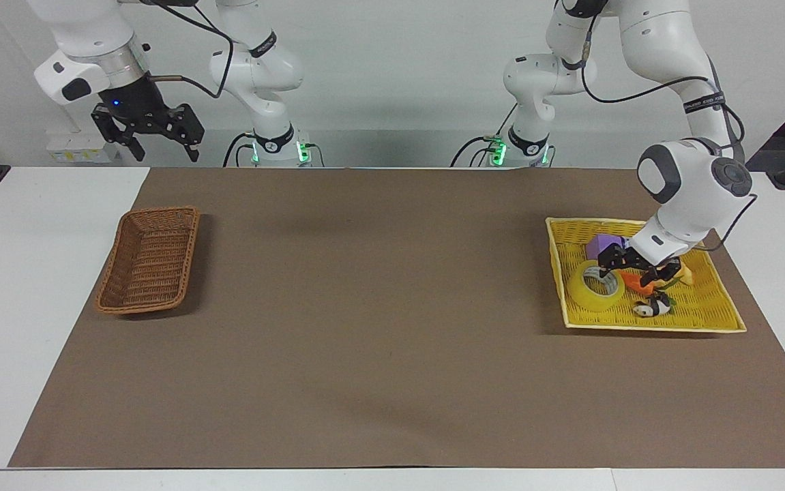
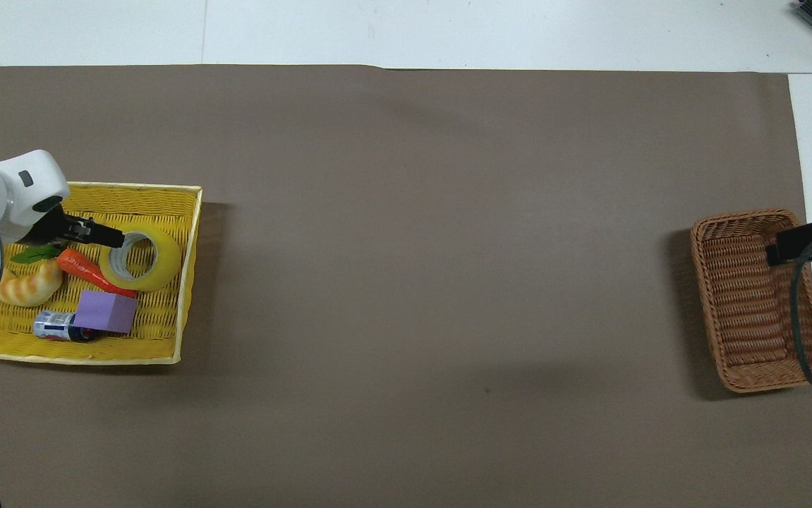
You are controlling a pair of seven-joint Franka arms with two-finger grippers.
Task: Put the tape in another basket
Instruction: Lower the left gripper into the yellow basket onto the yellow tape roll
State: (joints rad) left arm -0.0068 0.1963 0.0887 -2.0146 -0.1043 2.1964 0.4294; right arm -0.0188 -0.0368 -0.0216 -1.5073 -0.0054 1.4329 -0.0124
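Observation:
The tape, a yellow roll with a white core, lies flat in the yellow basket at the left arm's end of the table. My left gripper hangs open low inside that basket, over the carrot and the tape's edge. One of its fingers is at the roll's rim, and nothing is held. The brown wicker basket stands empty at the right arm's end. My right gripper waits open, high over that end.
Also in the yellow basket are a purple block, a croissant, a toy panda and a small can. A brown mat covers the table between the baskets.

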